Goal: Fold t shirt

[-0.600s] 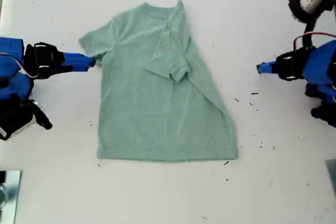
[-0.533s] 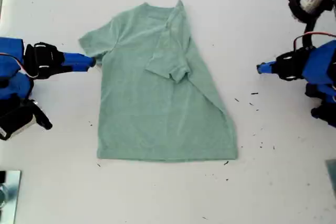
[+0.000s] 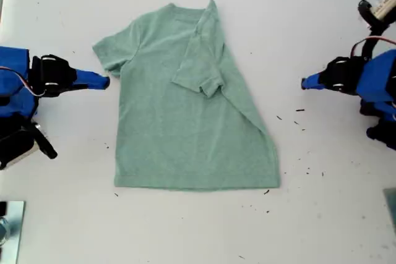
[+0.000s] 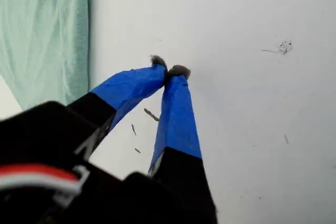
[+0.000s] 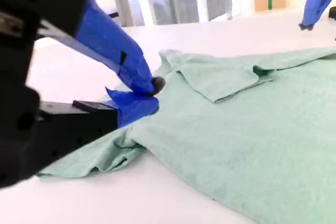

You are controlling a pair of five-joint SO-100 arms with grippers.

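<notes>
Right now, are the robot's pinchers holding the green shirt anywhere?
No. My first gripper is shut on nothing, over bare table beside the t shirt. My second gripper sits by the sleeve, tips together, no cloth visibly pinched.

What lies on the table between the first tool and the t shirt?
Only bare white table with a few dark specks; the exterior view shows nothing else between my first gripper's tool and the t shirt.

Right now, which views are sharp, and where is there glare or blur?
Exterior view: even light, the t shirt sharp, the white table bright, nearly shadowless. First wrist view: my first gripper sharp, its black body blurred. Second wrist view: my second gripper soft, background windows washed out by glare.
</notes>
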